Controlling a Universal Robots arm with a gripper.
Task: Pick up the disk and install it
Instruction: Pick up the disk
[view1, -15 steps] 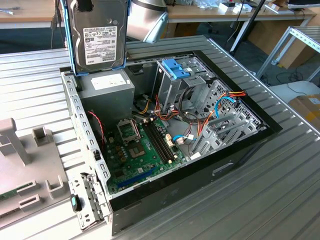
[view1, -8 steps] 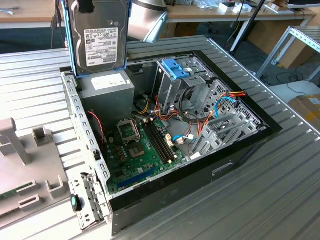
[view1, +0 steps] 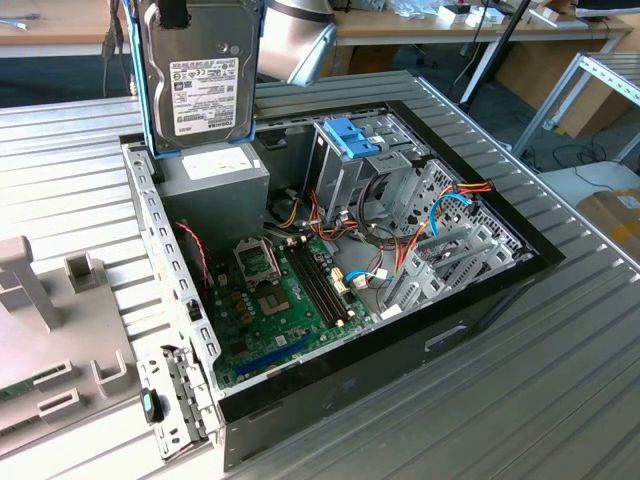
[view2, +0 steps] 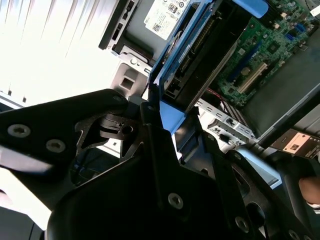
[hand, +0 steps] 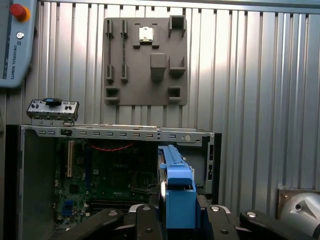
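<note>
Disk (view1: 200, 80) aloft, upright above one corner of the open computer case (view1: 165, 260), claw (hand: 178, 217) clamped on its blue carrier. Carry step in hand; installing calls for squaring it with the drive cage (view1: 340, 175).

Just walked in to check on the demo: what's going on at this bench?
The arm's tool is shut on the disk, gripping its light-blue carrier and holding it upright in the air over the open computer case, at the exterior view's upper left. The disk is not yet installed; the silver drive cage stands apart, to the exterior view's right.
</note>
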